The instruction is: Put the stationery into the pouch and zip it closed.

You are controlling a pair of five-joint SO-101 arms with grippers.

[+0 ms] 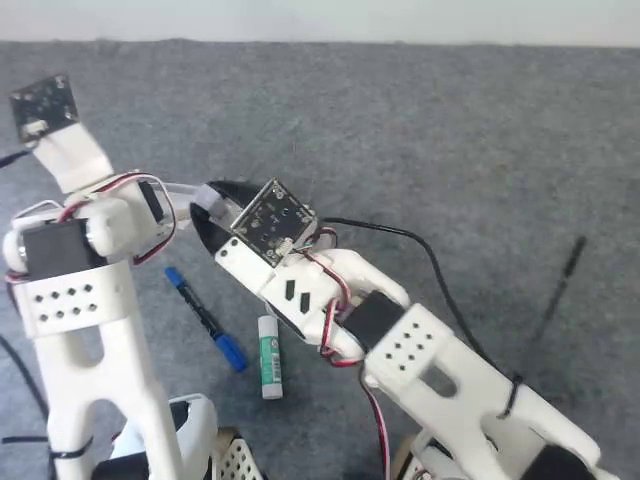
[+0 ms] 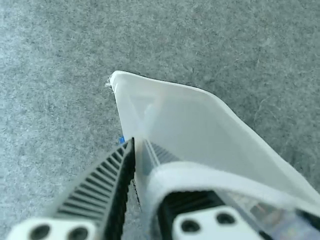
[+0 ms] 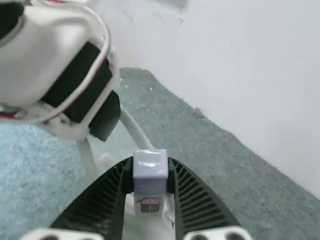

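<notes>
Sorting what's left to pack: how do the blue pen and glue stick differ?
The blue pen is long, thin and lies diagonally; the glue stick is shorter, thicker, white with a green label, and lies nearly vertical in the high view. Both lie flat on the grey mat.

The table covering is recorded as grey cloth, felt-like, rough and matt throughout. The pouch, at the centre of the left wrist view, is noted as translucent white plastic, smooth with a frosted finish. The fingers of the left gripper and those of the right gripper are found to be black plastic, ribbed and matt. A small pale block between the latter is noted as smooth with a faint sheen. The arm housings are recorded as white matt plastic. The pen and glue stick, at the lower left of the high view, are noted as smooth, slightly glossy plastic.
</notes>
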